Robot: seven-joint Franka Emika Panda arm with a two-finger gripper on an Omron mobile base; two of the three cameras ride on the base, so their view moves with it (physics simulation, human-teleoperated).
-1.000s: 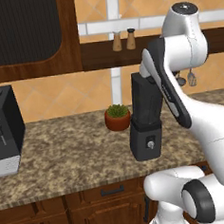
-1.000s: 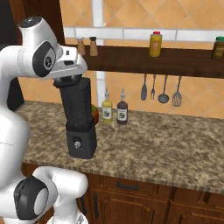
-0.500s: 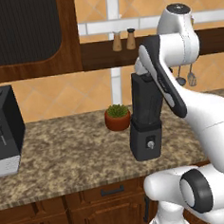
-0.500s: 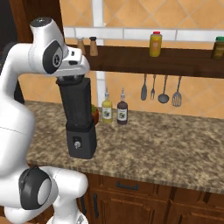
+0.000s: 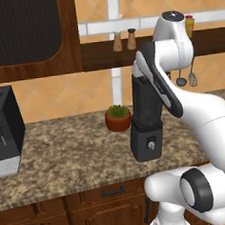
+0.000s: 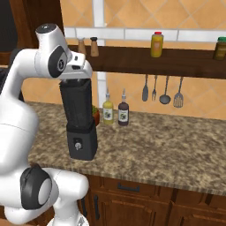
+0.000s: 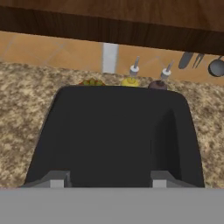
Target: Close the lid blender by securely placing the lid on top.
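Note:
The blender (image 5: 146,116) stands upright on the granite counter, a dark grey base with a small knob under a tall black jar (image 6: 78,106). My gripper (image 6: 74,80) sits directly on top of the jar. In the hand view a flat black squarish surface, the lid (image 7: 113,131), spreads under my gripper (image 7: 109,178) and reaches past both fingertips (image 7: 59,177). The fingertips stand wide apart and clamp nothing that I can see. No seam between lid and jar is visible.
A small potted plant (image 5: 117,118) stands just behind the blender, with two sauce bottles (image 6: 115,112) to its right. A wooden shelf (image 6: 176,62) runs close above the jar, and utensils (image 6: 161,88) hang under it. The coffee machine (image 5: 3,130) stands far left.
The arm's upper links have swung a little to the left and down. The hand has moved across and down onto the jar's top, and the blender has not moved.

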